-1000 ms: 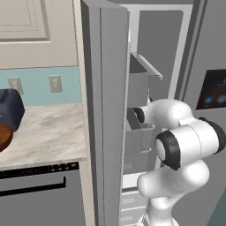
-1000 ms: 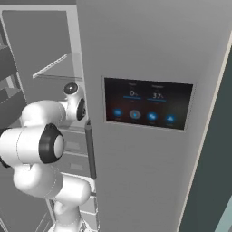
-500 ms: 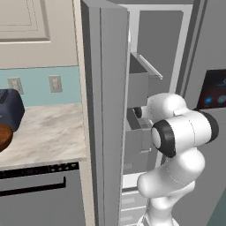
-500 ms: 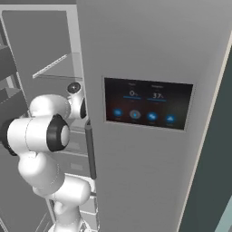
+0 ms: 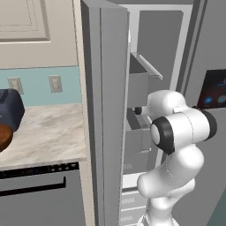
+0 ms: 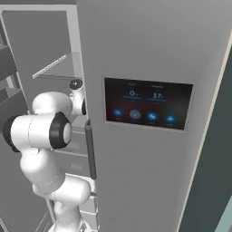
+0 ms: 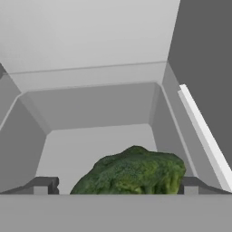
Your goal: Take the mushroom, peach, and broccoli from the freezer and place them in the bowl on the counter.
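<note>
The broccoli (image 7: 133,171), a dark green bumpy floret, lies on the floor of a grey bin (image 7: 97,106) inside the open freezer (image 5: 152,53). My gripper (image 7: 117,186) is open, with one dark fingertip on each side of the floret, close to it and apart from it. In the left base view my arm (image 5: 178,130) reaches into the freezer beside the grey bins (image 5: 137,84) of its open door (image 5: 102,110). The reddish-brown bowl (image 5: 3,137) shows at the left edge on the beige counter (image 5: 48,132). Mushroom and peach are out of view.
A dark blue-grey toaster (image 5: 9,109) stands on the counter behind the bowl. To the right is the wider grey door with its dark dispenser panel (image 6: 147,105) and handle (image 6: 90,149). A clear shelf (image 6: 59,68) hangs above the hand.
The arm's elbow has swung round and risen a little while the hand stays in the freezer bin. The gripper stays open.
</note>
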